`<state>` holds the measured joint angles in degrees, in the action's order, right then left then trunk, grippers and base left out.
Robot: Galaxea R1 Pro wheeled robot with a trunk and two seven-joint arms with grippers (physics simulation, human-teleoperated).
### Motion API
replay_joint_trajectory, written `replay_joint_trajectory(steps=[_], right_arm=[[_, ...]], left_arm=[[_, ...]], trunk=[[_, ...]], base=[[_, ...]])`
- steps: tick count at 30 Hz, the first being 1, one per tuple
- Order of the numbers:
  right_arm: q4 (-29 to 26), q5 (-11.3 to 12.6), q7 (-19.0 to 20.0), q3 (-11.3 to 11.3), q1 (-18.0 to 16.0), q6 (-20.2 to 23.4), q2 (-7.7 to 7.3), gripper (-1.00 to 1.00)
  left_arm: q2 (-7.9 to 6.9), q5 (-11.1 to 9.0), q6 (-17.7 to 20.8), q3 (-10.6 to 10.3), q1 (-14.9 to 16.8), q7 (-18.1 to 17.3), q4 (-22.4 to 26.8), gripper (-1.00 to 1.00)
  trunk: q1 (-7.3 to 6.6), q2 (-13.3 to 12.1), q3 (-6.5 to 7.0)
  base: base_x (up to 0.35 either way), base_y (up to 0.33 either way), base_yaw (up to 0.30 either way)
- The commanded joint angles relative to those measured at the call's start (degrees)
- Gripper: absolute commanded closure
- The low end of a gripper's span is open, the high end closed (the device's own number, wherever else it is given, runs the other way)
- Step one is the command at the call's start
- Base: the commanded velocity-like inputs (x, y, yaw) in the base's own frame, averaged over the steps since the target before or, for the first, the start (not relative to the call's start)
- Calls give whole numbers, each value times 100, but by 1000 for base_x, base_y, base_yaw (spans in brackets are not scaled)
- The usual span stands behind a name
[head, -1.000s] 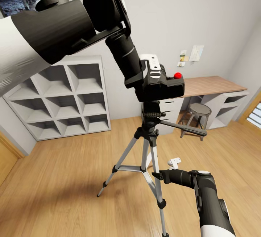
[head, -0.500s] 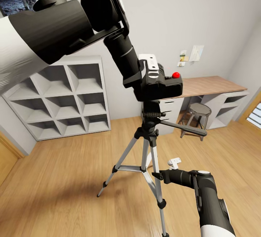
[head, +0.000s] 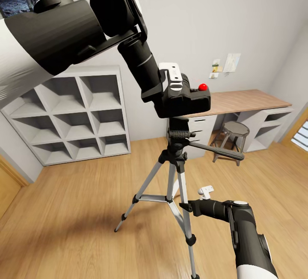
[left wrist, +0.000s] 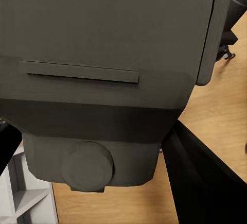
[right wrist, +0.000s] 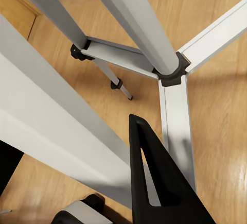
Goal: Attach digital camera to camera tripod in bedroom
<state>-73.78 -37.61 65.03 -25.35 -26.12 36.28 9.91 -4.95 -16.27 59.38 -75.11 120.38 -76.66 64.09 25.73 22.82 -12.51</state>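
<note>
The big left arm reaches down from high up. Its gripper pinches the camera, which is just above the tripod. The right gripper waits low beside the tripod legs; I cannot tell if it is spread. Past the tripod are white shelves, a worktop and a stool, on wood floor.

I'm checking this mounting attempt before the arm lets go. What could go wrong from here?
1. The digital camera, held by the left gripper, is just above the camera tripod head, not yet resting on it; released now, it may slide off.
2. The right gripper hangs beside a tripod leg; a sideways move might knock the stand.
3. The thin pan handle juts toward the stool, so it could snag an arm.
</note>
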Motion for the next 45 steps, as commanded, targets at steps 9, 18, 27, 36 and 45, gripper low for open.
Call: replay_joint_trajectory(steps=[9, 18, 27, 36, 45], right_arm=[[-8, -159, -262, -14, -7, -24, 8, 100], [-11, -160, -262, -14, -7, -10, 8, 100], [-13, -151, -261, -14, -7, -13, 8, 100], [-17, -150, -254, -14, -7, -16, 8, 100], [-16, -150, -254, -14, -7, -16, 8, 100]], left_arm=[[-2, -13, 29, -16, 12, -24, 6, 100], [8, -24, 30, -21, 12, -32, 2, 100], [25, -37, 30, -147, 12, -33, -37, 100], [39, -43, 30, -318, 12, -26, -69, 100], [46, -44, 30, -345, 12, -18, -99, 100]], trunk=[[5, 10, -14], [5, 10, -14], [5, 10, -14], [5, 10, -14], [5, 10, -14]], base=[[0, 0, 0], [0, 0, 0], [0, 0, 0], [0, 0, 0], [0, 0, 0]])
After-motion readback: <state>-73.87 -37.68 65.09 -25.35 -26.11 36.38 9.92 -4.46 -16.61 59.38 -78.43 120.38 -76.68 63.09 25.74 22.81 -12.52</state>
